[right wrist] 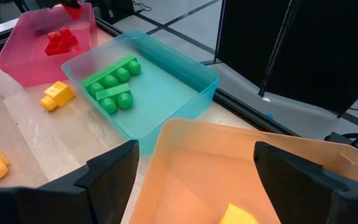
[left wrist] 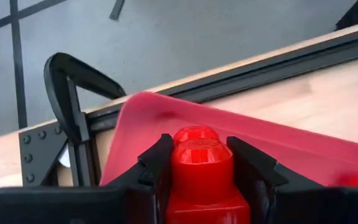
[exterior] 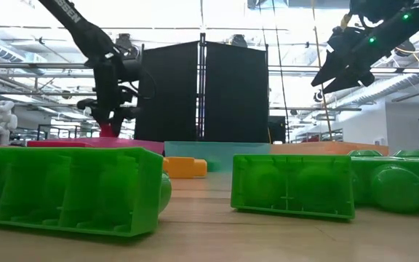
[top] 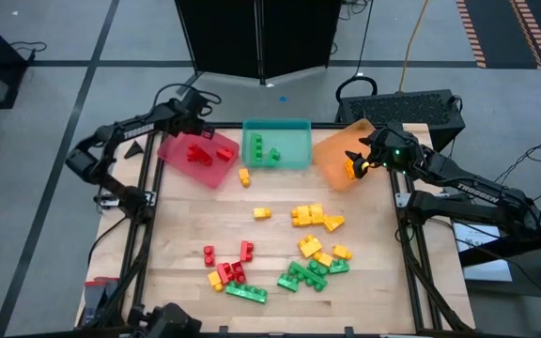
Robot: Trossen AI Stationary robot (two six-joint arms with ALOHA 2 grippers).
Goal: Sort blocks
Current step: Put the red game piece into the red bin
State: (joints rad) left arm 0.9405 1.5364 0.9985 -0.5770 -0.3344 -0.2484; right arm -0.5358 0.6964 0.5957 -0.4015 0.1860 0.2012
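I see left gripper [left wrist: 201, 180] clamped on red block [left wrist: 202, 168] above red tray [top: 178, 156] | right gripper [right wrist: 194, 177] spread wide, empty, over orange tray [right wrist: 185, 143] | loose blocks [top: 299, 246] on worktop [top: 181, 225]

A pale wooden table top [top: 186, 225], framed by dark metal rails, is seen carrying three translucent trays in a row along its far edge: a red tray [top: 172, 155] on the left, a teal tray [top: 294, 155] in the middle and an orange tray [top: 332, 155] on the right. A single yellow brick [top: 245, 176] is found just in front of the gap between the red and teal trays, with another yellow brick [top: 262, 213] nearer the middle. Loose blocks are spread over the near half: a yellow cluster [top: 310, 216] at centre right, red bricks [top: 230, 266] at lower left, and green bricks [top: 301, 277] along the near edge.
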